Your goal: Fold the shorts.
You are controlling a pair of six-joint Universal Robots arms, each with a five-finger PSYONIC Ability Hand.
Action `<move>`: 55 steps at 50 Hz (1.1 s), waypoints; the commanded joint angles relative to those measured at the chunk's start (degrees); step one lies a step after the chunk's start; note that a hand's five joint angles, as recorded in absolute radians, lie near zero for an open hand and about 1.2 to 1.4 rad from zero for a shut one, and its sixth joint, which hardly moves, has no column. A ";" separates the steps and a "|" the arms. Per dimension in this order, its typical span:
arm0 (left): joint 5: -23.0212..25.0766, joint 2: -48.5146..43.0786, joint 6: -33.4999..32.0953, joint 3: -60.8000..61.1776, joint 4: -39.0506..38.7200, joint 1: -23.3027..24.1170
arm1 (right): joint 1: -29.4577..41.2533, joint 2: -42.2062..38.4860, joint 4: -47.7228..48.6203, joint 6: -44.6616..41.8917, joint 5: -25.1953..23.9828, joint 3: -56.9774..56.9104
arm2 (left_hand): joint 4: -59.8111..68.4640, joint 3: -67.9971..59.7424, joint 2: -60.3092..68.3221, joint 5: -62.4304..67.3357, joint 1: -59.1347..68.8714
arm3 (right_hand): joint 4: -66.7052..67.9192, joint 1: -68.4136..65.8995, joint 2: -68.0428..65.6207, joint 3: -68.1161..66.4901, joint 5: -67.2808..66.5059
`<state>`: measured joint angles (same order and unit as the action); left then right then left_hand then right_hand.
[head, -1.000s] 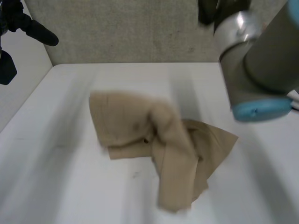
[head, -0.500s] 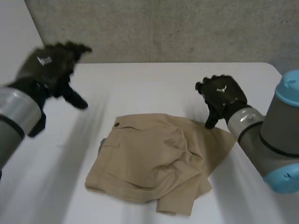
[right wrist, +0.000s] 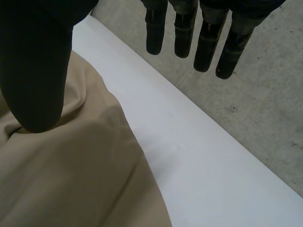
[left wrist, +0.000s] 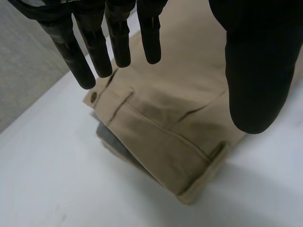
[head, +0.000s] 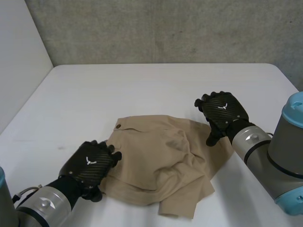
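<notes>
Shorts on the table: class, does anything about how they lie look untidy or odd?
Yes. The shorts lie rumpled, not flat: cloth bunches in a ridge across the middle, and a flap sticks out askew at the near edge. A grey patch peeks from under them by the left hand.

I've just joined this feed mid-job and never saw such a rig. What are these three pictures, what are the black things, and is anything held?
It is a two-armed robot at a white table; the black things are its hands. The wide picture looks down from between the arms: the left hand is at the near left edge of the tan shorts, the right hand at their far right corner. The other two come from wrist cameras, each looking along its own palm. Both show straight fingers, thumb apart, so nothing is held.
</notes>
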<state>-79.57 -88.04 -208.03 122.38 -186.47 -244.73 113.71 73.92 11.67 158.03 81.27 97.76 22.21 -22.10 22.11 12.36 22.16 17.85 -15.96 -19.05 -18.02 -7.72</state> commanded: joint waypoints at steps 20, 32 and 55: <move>-2.17 -12.51 -0.45 -1.62 -7.24 -0.13 | 0.02 0.35 1.16 -0.61 0.11 1.82 | 13.24 -13.34 13.33 13.09 13.29 | 0.14 -2.03 1.06 0.03 -0.27; -12.53 -11.29 -1.06 -7.41 -15.93 -2.06 | 0.02 0.44 1.60 -0.79 0.29 1.82 | 57.79 -57.90 57.89 57.64 57.84 | 0.47 -2.37 0.73 -0.31 -0.61; -16.59 -5.29 2.27 -42.48 -31.94 -0.85 | -0.68 3.78 1.78 -0.18 3.62 1.56 | 57.79 -57.90 57.89 57.64 57.84 | 0.64 -2.54 0.56 -0.48 -0.78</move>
<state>-97.09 -90.25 -210.99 84.82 -218.29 -252.43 113.29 76.92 13.37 157.58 82.76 99.63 68.95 -67.99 68.43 55.07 64.55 17.85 -15.96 -19.05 -18.02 -7.72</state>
